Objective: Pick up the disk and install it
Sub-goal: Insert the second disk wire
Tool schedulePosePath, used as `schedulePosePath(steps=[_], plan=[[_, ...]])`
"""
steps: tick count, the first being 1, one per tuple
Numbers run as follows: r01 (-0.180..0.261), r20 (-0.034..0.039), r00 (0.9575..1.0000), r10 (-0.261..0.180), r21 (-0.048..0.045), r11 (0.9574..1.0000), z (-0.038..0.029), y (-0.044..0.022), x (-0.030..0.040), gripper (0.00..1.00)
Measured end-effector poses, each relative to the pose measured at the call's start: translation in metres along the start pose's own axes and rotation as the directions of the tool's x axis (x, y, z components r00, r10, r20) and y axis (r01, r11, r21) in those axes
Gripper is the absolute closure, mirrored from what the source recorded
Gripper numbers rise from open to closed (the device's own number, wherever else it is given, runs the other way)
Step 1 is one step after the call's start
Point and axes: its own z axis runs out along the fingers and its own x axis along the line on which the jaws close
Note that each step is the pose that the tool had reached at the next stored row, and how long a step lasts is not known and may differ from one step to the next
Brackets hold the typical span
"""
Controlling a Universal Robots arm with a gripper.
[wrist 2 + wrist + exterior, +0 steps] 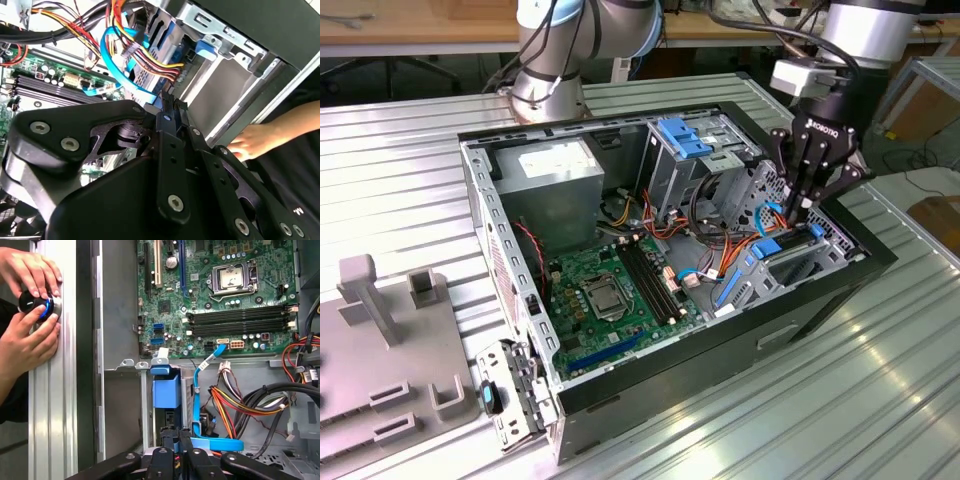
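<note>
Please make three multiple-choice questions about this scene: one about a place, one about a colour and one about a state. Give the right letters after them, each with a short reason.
1. Where is the gripper in the exterior view?
A) Outside the case, at the view's left
B) Down in the case, at the view's right end
C) High above the middle of the case

2. What colour is the board?
A) Red
B) White
C) Green

3. In what state is the case?
A) Open, with the board exposed
B) Closed by a side panel
C) Wrapped in foil

Answers:
1 B: the gripper hangs among the bays and cables at that end.
2 C: the board is green in both wrist views too.
3 A: no panel covers the inside.
</note>
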Motion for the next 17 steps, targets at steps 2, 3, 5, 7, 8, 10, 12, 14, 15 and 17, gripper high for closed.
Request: schedulePosePath(steps=[2, 3, 5, 7, 8, 10, 12, 14, 15, 17], plan=[[0.002, 0.0158, 0.9999, -0.002, -0.0001, 1.0, 0.0014, 0.0002, 0.004, 0.84], [0.004, 0.0327, 0.9995, -0.004, 0.001, 1.0, 0.0018, 0.0001, 0.0055, 0.84], [0.006, 0.0496, 0.9987, -0.006, 0.0042, 1.0, 0.0022, 0.0001, 0.0066, 0.84], [0.012, 0.0618, 0.998, -0.012, 0.0095, 0.9999, 0.0027, 0.0002, 0.0087, 0.84], [0.013, 0.0628, 0.9979, -0.013, 0.0115, 0.9999, 0.003, 0.0001, 0.0096, 0.84], [0.017, 0.0682, 0.9975, -0.019, 0.0223, 0.9996, 0.0047, 0.0009, 0.0136, 0.84], [0.021, 0.0818, 0.9964, -0.023, 0.025, 0.9995, 0.006, 0.0026, 0.0147, 0.84], [0.024, 0.0947, 0.9952, -0.026, 0.0259, 0.9994, 0.0071, 0.0028, 0.0157, 0.84], [0.025, 0.0997, 0.9946, -0.027, 0.0263, 0.9993, 0.0076, 0.0029, 0.0162, 0.84], [0.027, 0.1127, 0.9932, -0.03, 0.027, 0.9993, 0.0087, 0.0028, 0.0171, 0.84]])
